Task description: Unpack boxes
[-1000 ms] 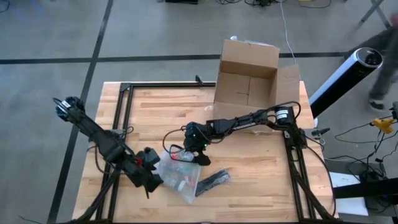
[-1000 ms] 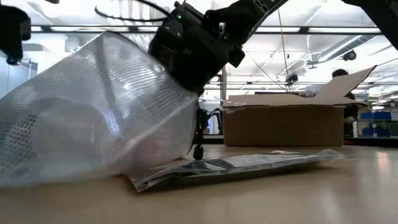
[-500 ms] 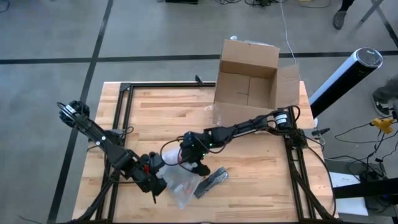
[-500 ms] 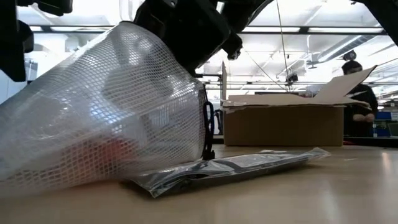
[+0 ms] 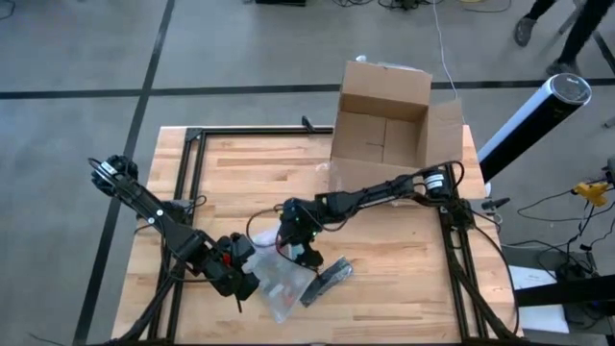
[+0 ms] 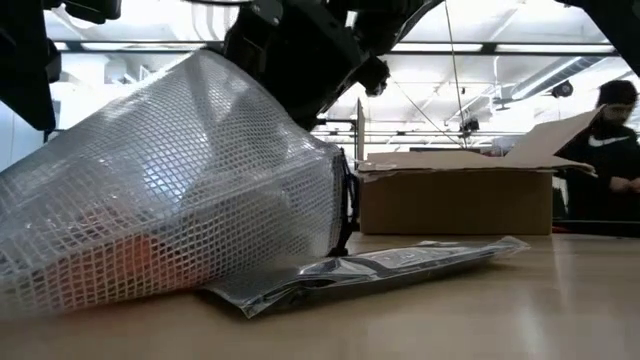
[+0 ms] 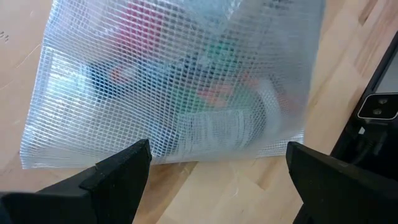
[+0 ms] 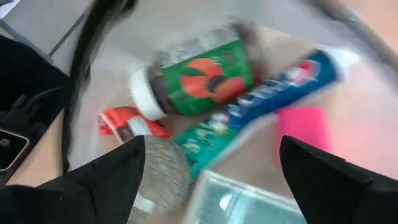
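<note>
cardboard box (image 5: 384, 125) sits at the far edge of the bench (image 5: 250, 183), right of centre, flaps up and open, well apart from the left arm; in the low view it stands behind everything else (image 6: 455, 200), one flap raised on its right side. left to right across the high view: left arm comes in from the bench's left edge, its left end effector (image 5: 240, 272) near the front edge, fingers spread wide, just beside the left end of a translucent mesh pouch (image 5: 279, 284). left wrist view looks past both dark fingers (image 7: 118, 168) onto the pouch (image 7: 174, 81), gridded weave, red and green shapes showing blurred through it; nothing is held between the fingers. next, right end effector (image 5: 300, 245) hangs over the upper part of the pouch, reached in from the right arm's base at the bench's right side; fingers apart, not clamped on anything that shows. its wrist view looks down on contents: a jar (image 8: 199, 78) with green-and-orange label and white cap, a blue tube (image 8: 273, 90), a pink block (image 8: 303, 130), a small red item (image 8: 127, 121). just right of the pouch lies a flat dark packet in clear wrap (image 5: 329, 277), touching or under the pouch edge; low view shows it flat on the bench (image 6: 380, 265). a person (image 6: 610, 150) stands beyond the box, far right.
</note>
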